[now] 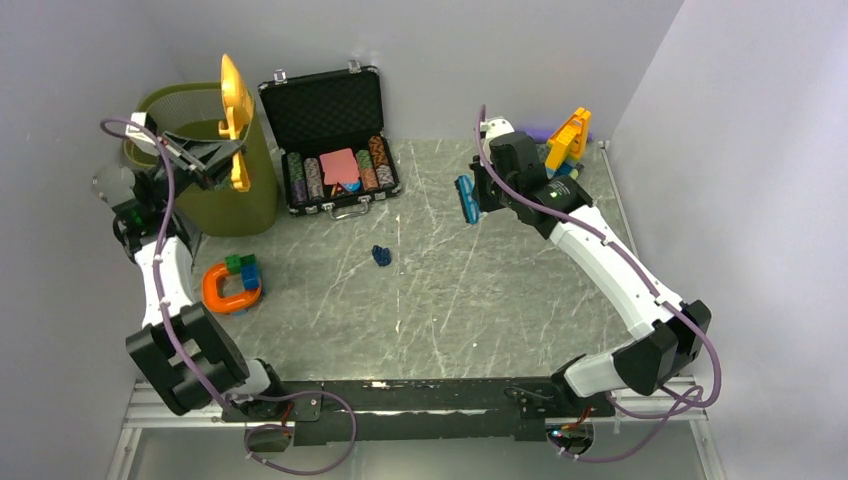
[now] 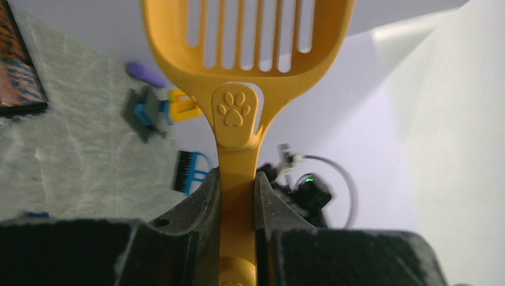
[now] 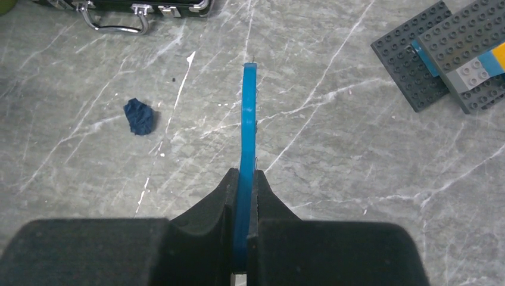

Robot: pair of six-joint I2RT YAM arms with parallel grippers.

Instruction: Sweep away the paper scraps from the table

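One dark blue paper scrap (image 1: 381,255) lies near the middle of the table (image 1: 480,300); it also shows in the right wrist view (image 3: 140,116). My left gripper (image 1: 215,158) is shut on the handle of a yellow slotted scoop (image 1: 236,115), held raised over the green bin; the scoop (image 2: 247,65) fills the left wrist view. My right gripper (image 1: 482,192) is shut on a blue brush (image 1: 466,200) above the table just right of the middle; the brush (image 3: 247,131) shows edge-on, to the right of the scrap.
A green bin (image 1: 215,175) stands at the far left. An open black case (image 1: 335,150) of poker chips stands at the back. An orange ring with toy bricks (image 1: 235,283) lies at left. Grey brick plates (image 3: 446,53) and a yellow brick piece (image 1: 568,138) lie at far right.
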